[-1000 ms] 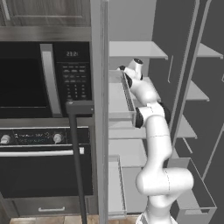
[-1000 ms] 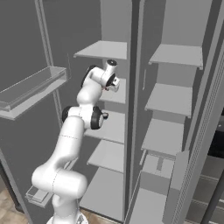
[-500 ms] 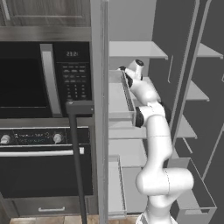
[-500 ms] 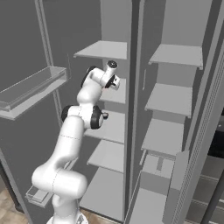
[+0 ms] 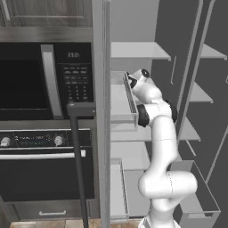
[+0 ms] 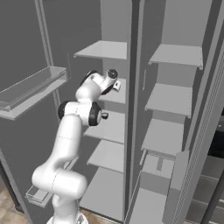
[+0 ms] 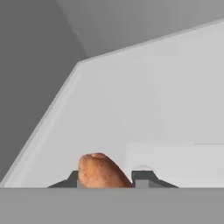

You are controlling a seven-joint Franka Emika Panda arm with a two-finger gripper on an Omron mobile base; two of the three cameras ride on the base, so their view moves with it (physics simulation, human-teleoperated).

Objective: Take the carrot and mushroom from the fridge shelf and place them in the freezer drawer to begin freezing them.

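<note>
The mushroom (image 7: 101, 171) sits between the two fingertips (image 7: 143, 177) of the gripper (image 7: 107, 178), above the fridge shelf (image 7: 144, 118). The shelf spreads ahead of the gripper to the back wall (image 7: 144, 19); a side wall (image 7: 30, 65) rises on its left.

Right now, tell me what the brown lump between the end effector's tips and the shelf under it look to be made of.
Mushroom: looks organic, with a matte, mottled tan-brown skin and a rounded, uneven form; the colour could also pass for a potato. Fridge shelf: smooth, pale grey, flat and evenly shaded with no grain or gloss, so probably plastic or painted metal; the rendering leaves that open.
</note>
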